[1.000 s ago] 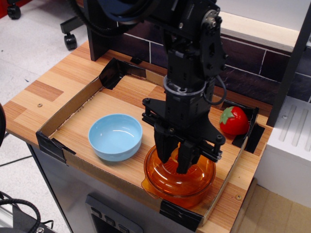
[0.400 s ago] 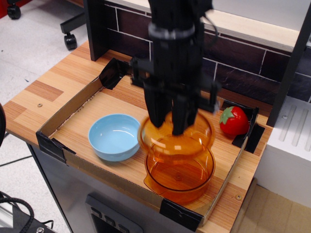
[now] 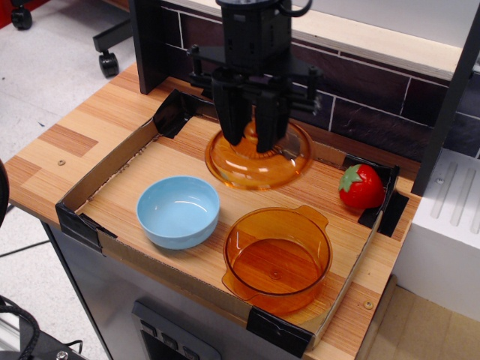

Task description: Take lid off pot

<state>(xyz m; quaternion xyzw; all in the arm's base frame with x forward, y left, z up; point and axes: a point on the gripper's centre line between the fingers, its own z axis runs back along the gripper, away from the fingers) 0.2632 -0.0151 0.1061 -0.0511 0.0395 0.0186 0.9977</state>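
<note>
The translucent orange lid (image 3: 259,166) hangs in the air, held by its centre knob in my black gripper (image 3: 251,142), which is shut on it. The lid is clear of the pot and sits above the tray's back middle. The orange pot (image 3: 277,259) stands open and empty at the front right of the tray, its two small side handles showing. The knob itself is mostly hidden between my fingers.
A light-blue bowl (image 3: 178,211) stands left of the pot. A red toy strawberry (image 3: 361,187) lies in the back right corner. All sit in a shallow cardboard tray (image 3: 120,172) with black taped corners on a wooden table; a dark brick wall is behind.
My gripper has lifted the lid off the pot and carried it up and back to the left. The pot stays in place, now uncovered.
</note>
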